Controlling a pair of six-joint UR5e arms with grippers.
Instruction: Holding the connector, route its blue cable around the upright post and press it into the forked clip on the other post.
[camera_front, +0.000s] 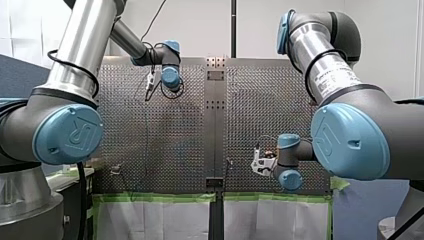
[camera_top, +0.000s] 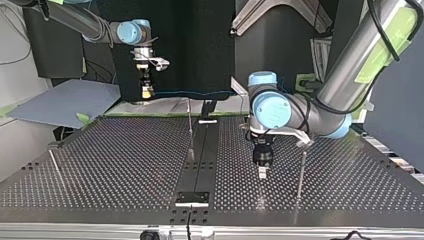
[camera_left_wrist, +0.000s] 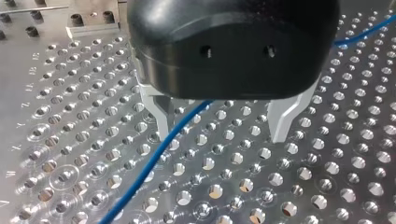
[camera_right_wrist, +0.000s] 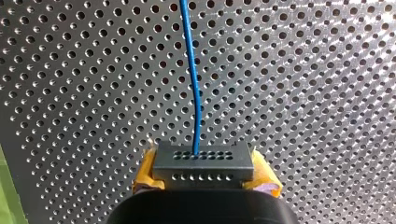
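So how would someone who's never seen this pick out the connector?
Find my right gripper in the right wrist view. Clamped between its yellow pads sits the connector, a dark grey block with two rows of tiny holes. Nothing else has the blue cable plugged into it.

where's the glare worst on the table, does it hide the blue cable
Left wrist view: bright rings glint on the table near the blue cable, which reads plainly. Right wrist view: sheen beside the connector, cable clear. Top view: table dull, cable faint.
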